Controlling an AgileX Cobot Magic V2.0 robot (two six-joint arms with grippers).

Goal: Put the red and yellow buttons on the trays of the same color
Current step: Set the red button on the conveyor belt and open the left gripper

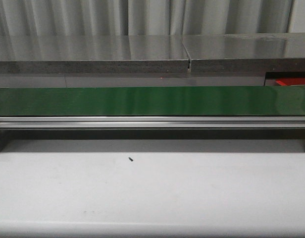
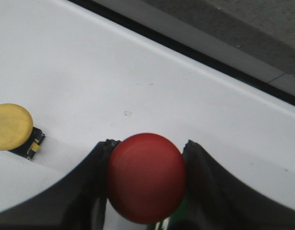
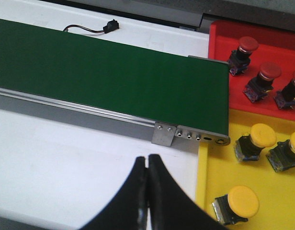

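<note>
The left hand (image 2: pixel 146 184) is gripping the red button (image 2: pixel 146 178) at the lower centre of the frame, above the white tabletop (image 2: pixel 138 86). It should probably be keeping this firm pinch while carrying the button to the green conveyor belt. The right hand (image 3: pixel 147 191) is hanging with fingers pressed together, empty.

The front camera is looking level and forward across the white table (image 1: pixel 152 193) at the side of the green conveyor belt (image 1: pixel 152 101) crossing mid-frame. The left wrist camera is hovering close above the table (image 2: pixel 138 72), facing down. The right wrist camera is sitting higher, sharing the belt (image 3: pixel 109 81) with the front view.
</note>
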